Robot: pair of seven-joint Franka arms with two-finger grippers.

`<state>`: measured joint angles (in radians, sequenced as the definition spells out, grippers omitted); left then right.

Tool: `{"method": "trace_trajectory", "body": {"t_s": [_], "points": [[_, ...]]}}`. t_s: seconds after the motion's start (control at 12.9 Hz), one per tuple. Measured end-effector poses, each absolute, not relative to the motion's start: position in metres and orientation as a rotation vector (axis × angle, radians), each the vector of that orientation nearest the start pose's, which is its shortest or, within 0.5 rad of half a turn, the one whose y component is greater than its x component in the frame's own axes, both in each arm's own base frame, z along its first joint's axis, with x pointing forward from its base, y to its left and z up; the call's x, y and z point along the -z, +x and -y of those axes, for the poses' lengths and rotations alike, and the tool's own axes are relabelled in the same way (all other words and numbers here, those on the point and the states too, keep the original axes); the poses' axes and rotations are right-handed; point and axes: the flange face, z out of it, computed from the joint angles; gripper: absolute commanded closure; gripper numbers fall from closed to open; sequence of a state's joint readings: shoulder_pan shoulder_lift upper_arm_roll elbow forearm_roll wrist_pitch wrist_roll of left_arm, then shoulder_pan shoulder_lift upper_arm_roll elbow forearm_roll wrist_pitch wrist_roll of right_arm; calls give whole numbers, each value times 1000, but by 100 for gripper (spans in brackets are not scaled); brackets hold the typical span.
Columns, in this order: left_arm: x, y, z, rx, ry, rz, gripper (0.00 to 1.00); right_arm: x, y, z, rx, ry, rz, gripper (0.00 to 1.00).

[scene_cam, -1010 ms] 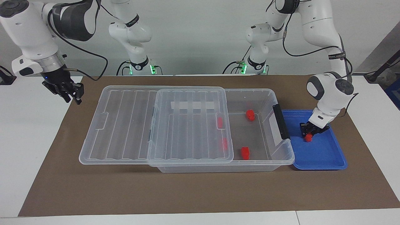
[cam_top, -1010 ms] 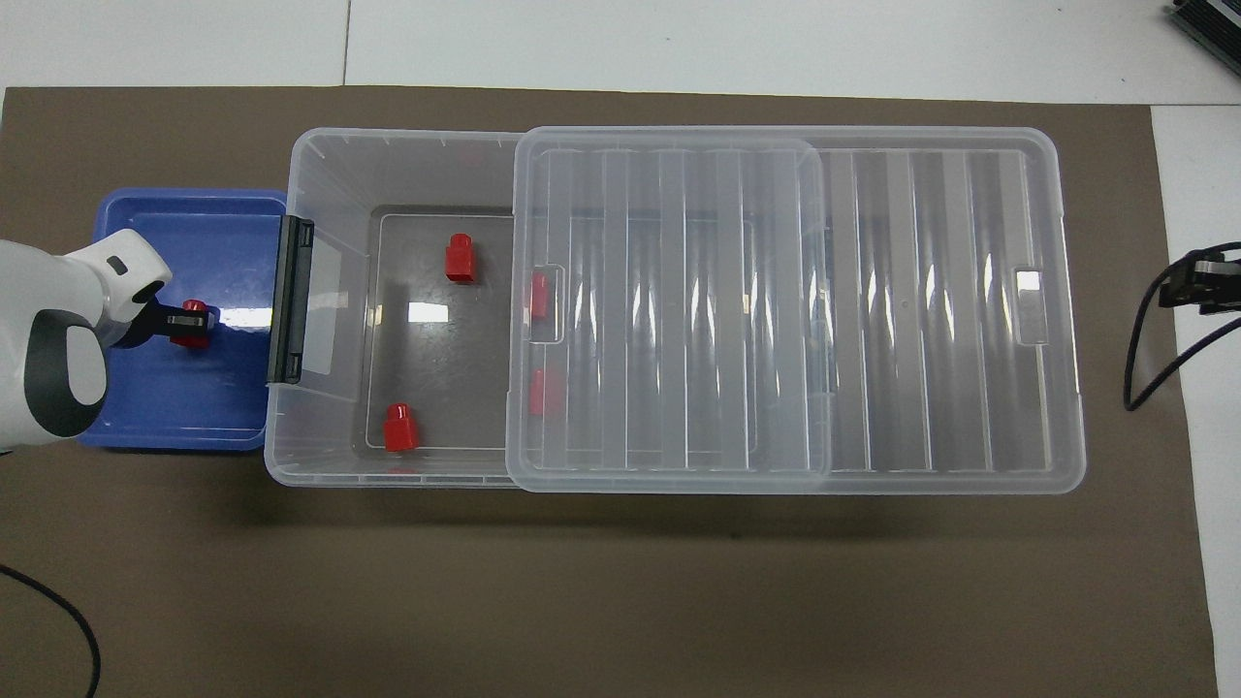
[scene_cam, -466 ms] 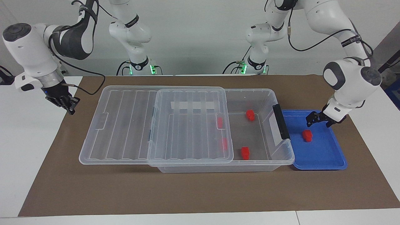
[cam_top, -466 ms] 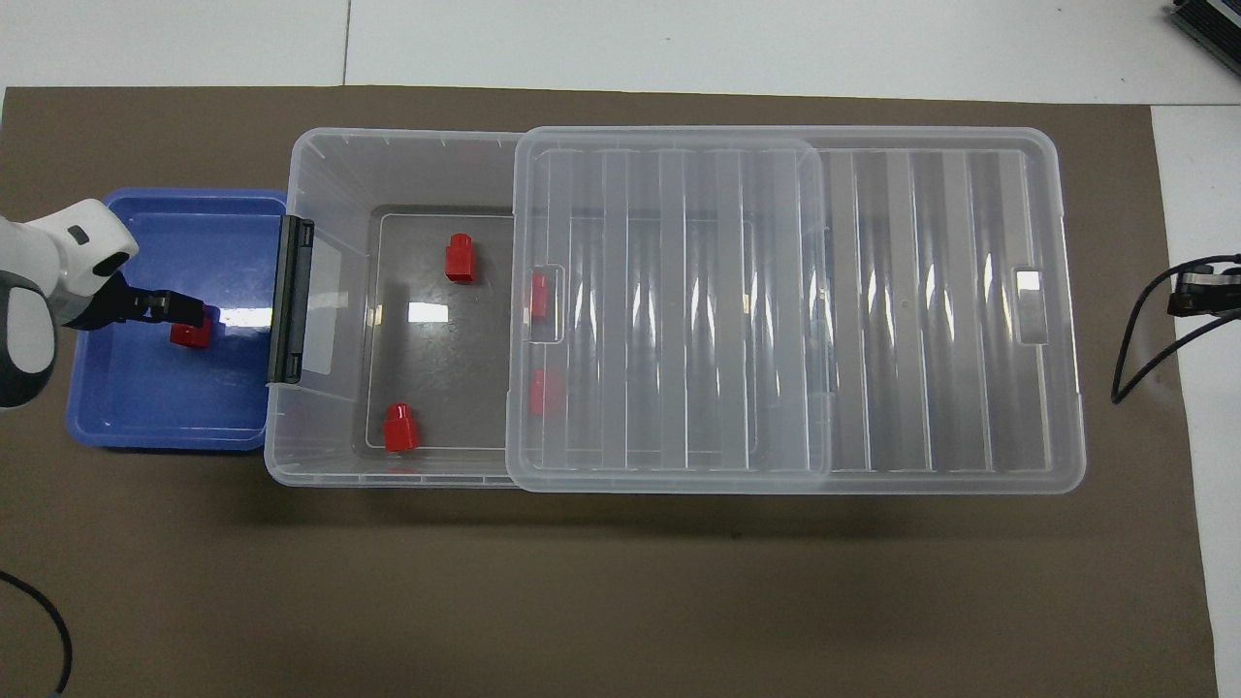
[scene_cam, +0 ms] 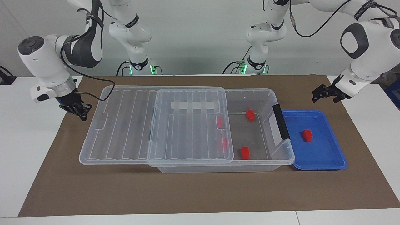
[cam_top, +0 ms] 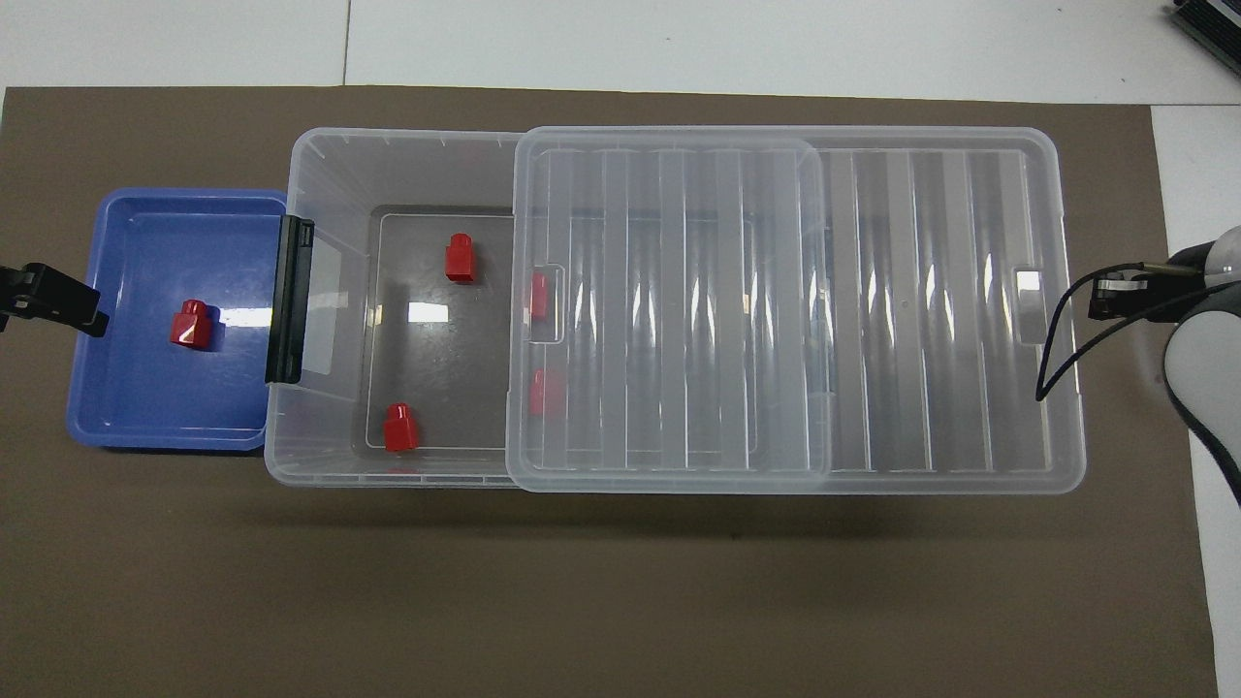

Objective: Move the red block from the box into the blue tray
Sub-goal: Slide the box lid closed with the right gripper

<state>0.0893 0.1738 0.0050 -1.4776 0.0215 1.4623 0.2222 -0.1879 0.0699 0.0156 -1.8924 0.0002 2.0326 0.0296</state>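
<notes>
wall (scene_cam: 193, 37) – plain pale grey | table (scene_cam: 28, 150) – white | mat (scene_cam: 187, 190) – brown

The box (scene_cam: 250, 131) sits mid-table on the mat (scene_cam: 200, 187), its lid (scene_cam: 156, 125) slid toward the right arm's end, at 9 o'clock in the facing view. The tray (scene_cam: 325, 156) touches the box's latch (scene_cam: 281, 122) end, at 3 o'clock. One block (scene_cam: 307, 135) lies in the tray; four blocks lie in the box, two of them (scene_cam: 250, 114) (scene_cam: 245, 152) uncovered and two under the lid's edge.
</notes>
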Motion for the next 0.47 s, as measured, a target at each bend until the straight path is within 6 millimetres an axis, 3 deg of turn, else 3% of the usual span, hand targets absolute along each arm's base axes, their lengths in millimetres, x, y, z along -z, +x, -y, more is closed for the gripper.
{"method": "trace_trajectory", "body": {"t_s": [0.23, 0.47], "points": [[-611, 563, -40, -255, -3116, -239, 0, -471, 580, 70, 123, -3083, -272, 100], [-615, 552, -12, -264, -3103, -314, 0, -477, 581, 26, 136, -3078, -164, 100]]}}
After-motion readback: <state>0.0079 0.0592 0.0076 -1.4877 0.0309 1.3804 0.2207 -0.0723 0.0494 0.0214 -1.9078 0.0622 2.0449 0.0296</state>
